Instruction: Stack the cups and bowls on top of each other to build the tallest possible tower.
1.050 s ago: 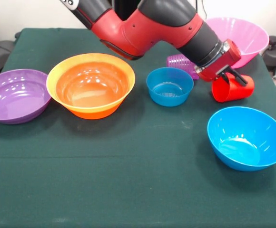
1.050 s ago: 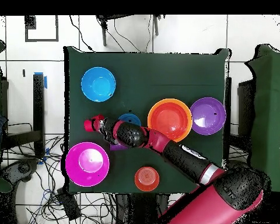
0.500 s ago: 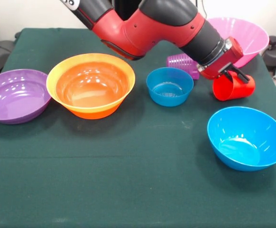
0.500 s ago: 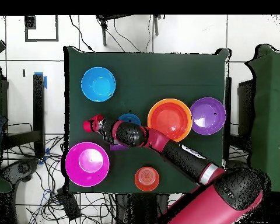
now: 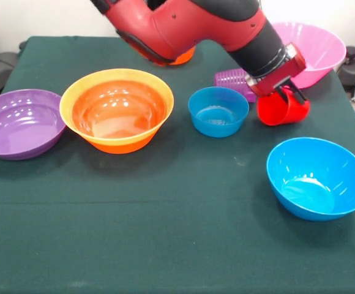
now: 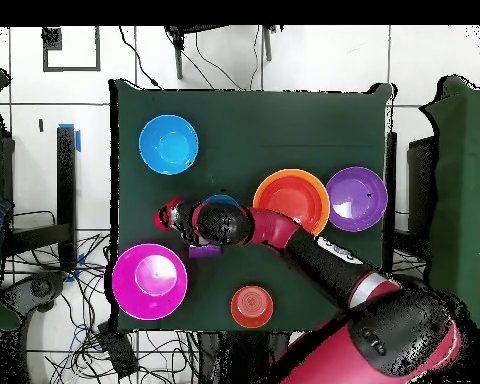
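You had open green cloth across the whole near strip of the table (image 5: 134, 245) in the front view. The large blue bowl (image 5: 318, 177) blocked the right side there, and the large orange bowl (image 5: 117, 109) and purple bowl (image 5: 19, 122) closed the left. A narrow lane ran between the orange bowl and the small blue bowl (image 5: 218, 110). The arm (image 5: 202, 27) itself hung over the far middle, crowding the purple cup (image 5: 232, 79) and pink bowl (image 5: 309, 46)
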`<state>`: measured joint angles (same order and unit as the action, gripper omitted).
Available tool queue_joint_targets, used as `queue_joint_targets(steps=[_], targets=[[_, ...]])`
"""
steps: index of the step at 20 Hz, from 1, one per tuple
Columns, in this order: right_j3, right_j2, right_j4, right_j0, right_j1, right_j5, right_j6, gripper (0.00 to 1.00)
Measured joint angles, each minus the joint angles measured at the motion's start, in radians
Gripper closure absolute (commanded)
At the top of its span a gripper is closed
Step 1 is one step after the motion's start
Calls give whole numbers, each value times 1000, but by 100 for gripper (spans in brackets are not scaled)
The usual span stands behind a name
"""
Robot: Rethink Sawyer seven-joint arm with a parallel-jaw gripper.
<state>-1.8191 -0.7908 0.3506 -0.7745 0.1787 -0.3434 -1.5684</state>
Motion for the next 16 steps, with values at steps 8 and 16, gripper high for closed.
queue_joint_targets(steps=[8,16], targets=[[71,141,-3,106,209,-167,0,100],[169,236,-3,126,323,-244,0,100]])
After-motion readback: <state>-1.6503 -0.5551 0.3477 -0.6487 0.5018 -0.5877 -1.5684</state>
